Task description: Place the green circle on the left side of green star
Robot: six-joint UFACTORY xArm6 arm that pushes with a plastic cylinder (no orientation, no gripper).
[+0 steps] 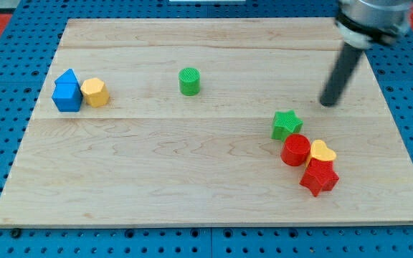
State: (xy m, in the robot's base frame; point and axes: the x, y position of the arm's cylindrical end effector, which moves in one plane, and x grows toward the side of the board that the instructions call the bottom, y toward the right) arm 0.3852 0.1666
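Note:
The green circle stands on the wooden board, a little left of centre near the view's top. The green star lies lower and well to its right. My tip is at the end of the dark rod that comes down from the view's top right. It sits above and to the right of the green star, apart from it, and far to the right of the green circle.
A red circle, a yellow heart and a red star cluster just below the green star. A blue block touches a yellow hexagon at the view's left. The board's edge borders a blue perforated surface.

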